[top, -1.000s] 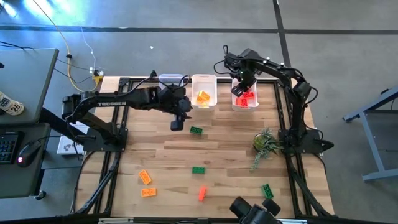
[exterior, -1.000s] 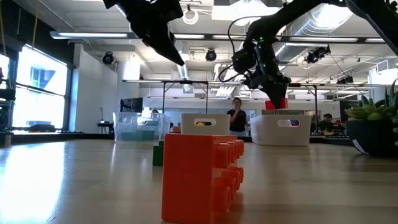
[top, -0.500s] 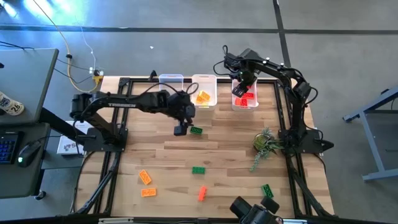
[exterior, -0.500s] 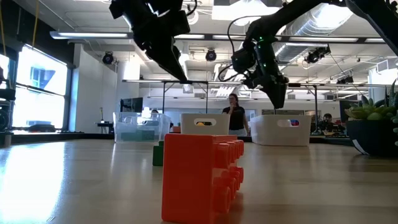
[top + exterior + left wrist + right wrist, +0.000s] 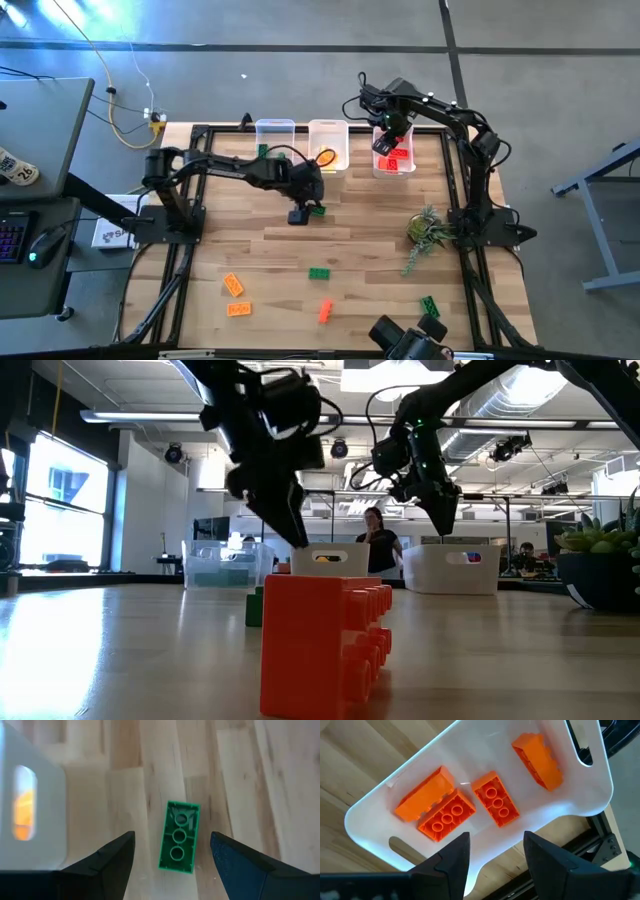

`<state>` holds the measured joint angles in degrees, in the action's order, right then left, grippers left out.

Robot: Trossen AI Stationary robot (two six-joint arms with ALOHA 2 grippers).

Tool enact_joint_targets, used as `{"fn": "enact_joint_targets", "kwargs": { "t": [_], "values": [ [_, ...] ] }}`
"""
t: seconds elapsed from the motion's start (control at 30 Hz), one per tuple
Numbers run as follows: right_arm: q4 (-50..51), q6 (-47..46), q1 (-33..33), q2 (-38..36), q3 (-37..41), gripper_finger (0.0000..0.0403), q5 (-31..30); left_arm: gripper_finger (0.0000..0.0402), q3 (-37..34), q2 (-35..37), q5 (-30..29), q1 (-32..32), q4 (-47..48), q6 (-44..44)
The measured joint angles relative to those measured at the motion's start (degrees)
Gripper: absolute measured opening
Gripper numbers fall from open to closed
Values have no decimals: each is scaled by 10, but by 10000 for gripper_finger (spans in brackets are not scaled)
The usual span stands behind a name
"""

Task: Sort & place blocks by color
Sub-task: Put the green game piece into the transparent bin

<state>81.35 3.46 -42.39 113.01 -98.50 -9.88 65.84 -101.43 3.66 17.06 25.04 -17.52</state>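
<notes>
Open-plan robotics lab/workshop: exposed ceiling ducts (image 5: 520, 400), concrete floor (image 5: 300, 80), benches, person (image 5: 377, 540) in bkgd.

Lighting: bright, even overhead light; blue-white glare on the grey floor (image 5: 90, 15) at the high view's upper-left corner. Low view: ceiling strip lamps (image 5: 150, 417) and a bright window (image 5: 60, 495) silhouette the arms (near red-orange studded brick (image 5: 325, 645) soft-focused). Left wrist view: translucent plastic bin (image 5: 30, 815) blurred, overexposed.

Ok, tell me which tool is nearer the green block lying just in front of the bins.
Left. The left tool hangs open right over that green block; the right tool is away above the bin of red blocks.
</notes>
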Motion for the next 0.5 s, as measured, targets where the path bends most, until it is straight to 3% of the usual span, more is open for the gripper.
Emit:
{"fn": "enact_joint_targets", "kwargs": {
  "t": [0.5],
  "values": [
    [-5, -6, 0, 0, 0, 171, 0, 244, 0, -68, 2, -1, -14, -7]
  ]
}}
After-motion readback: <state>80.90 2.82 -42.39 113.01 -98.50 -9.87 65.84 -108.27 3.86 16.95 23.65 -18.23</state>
